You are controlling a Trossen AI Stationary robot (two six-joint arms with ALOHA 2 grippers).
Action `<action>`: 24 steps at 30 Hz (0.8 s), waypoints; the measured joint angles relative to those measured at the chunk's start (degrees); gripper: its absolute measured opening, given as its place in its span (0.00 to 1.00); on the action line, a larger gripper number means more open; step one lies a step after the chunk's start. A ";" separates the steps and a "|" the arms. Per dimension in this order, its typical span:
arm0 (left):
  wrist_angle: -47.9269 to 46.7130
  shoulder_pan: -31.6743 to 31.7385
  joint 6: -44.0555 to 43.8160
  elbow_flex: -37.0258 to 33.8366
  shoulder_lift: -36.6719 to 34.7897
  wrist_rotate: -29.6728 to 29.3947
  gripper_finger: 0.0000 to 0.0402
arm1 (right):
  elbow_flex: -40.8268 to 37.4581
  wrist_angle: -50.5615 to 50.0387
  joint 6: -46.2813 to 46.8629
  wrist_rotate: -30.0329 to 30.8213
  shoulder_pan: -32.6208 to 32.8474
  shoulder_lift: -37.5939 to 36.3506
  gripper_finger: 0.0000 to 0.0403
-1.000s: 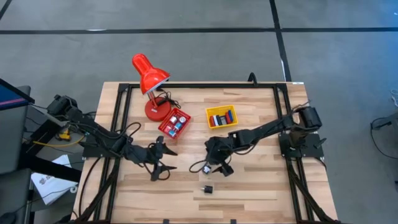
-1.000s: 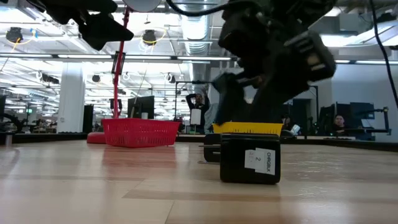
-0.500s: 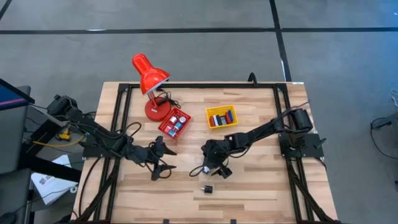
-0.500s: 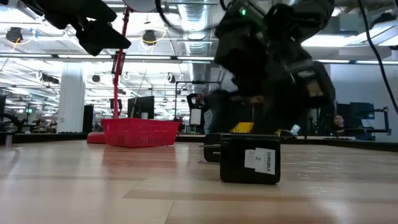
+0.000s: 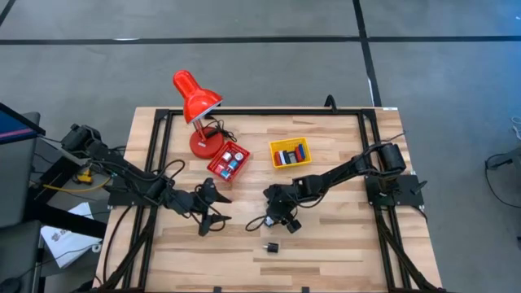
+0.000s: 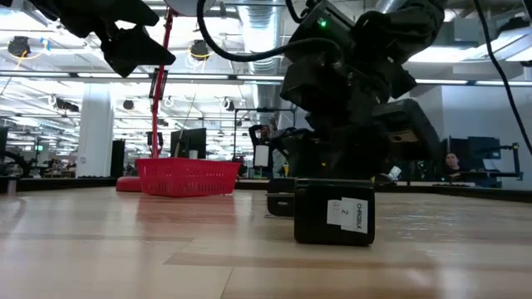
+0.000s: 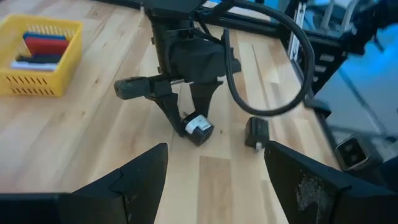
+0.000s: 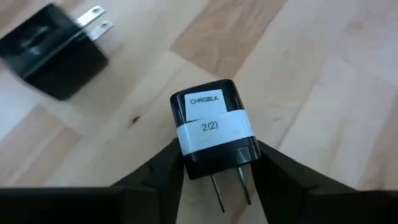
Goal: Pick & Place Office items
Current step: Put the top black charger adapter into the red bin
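1. Right pincer point(image 5: 278, 220) is down at the desk point(image 5: 342, 244), mid-front, in front of the two baskets.
2. Right wrist view: its two fingers point(image 8: 163, 169) sit against both sides of a black charger block point(image 8: 214, 127), which bears a white band marked "2(2)" and a label "CHRGBLK". The prongs point back between the fingers. The pincer is pinching this block, which rests on the wood.
3. A second black charger block point(image 5: 271, 246) lies loose on the desk, just in front of the right pincer and apart from it. In the low view it stands nearest the camera with a white label facing out point(image 6: 334, 213).
4. Left pincer point(image 5: 213, 213) hangs over the desk to the left of the right one, fingers spread, holding nothing. The left wrist view looks across at the right pincer and both blocks.
5. Yellow basket point(image 5: 290, 153) holds red, blue, black and white office items point(image 5: 289, 154).
6. Red basket point(image 5: 229, 160), just left of the yellow one, holds more small pieces, some red and cyan.
7. Red desk lamp point(image 5: 195, 110) stands at the back left, its base just behind the red basket.
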 joint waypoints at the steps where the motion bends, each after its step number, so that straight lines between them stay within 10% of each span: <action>1: 0.13 0.00 -1.36 0.00 0.00 0.01 0.65 | 0.28 -0.04 0.62 0.40 0.00 0.00 0.39; 24: 8.47 1.78 -5.91 -0.04 -0.09 -1.40 0.65 | 16.03 -10.52 18.81 26.55 -1.50 -11.78 0.35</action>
